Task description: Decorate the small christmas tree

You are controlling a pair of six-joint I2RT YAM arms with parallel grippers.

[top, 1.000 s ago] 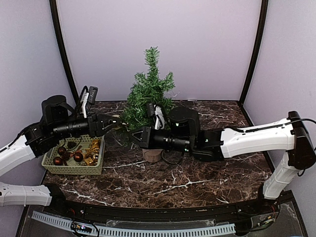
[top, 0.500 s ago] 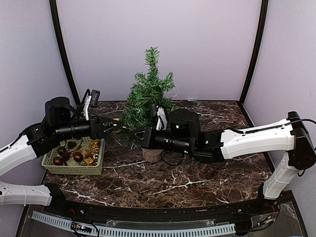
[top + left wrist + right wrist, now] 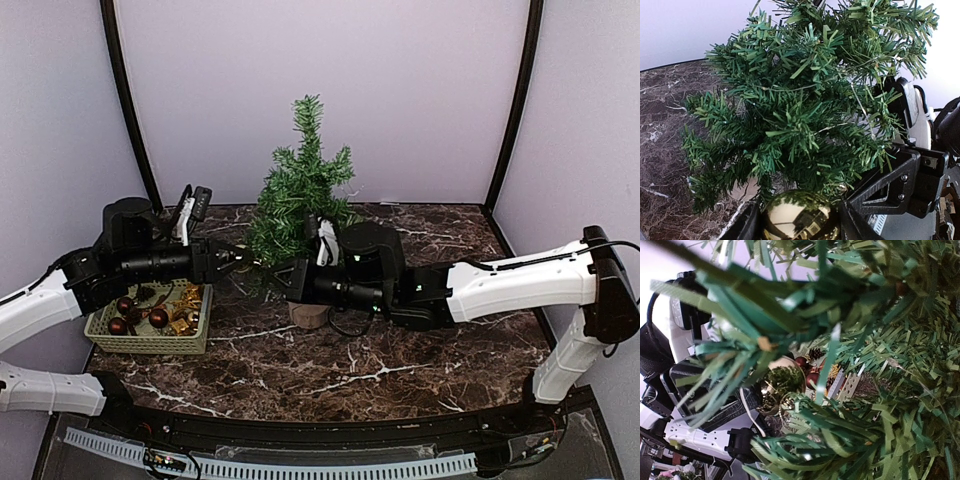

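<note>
Lilac walls, dark marble-look table top (image 3: 420, 365). The small dark-green bristly christmas tree (image 3: 300, 190) stands centre-back on its pale wood stump. The left gripper (image 3: 235, 258) is still beside the green plastic basket (image 3: 150, 343), at the lower branches, clamping a shiny gold ball ornament (image 3: 799, 223). The right gripper (image 3: 283, 277) stayed closed near the trunk; unclear whether it pinches a branch. Hanging looks imminent.

Pale lilac walls (image 3: 330, 80) are enclosing a dark brown marble-patterned table (image 3: 300, 370) with white veins. 2 black strips (image 3: 125, 100) are running up the corners where the walls are meeting. Soft, even light is falling across the scene.
</note>
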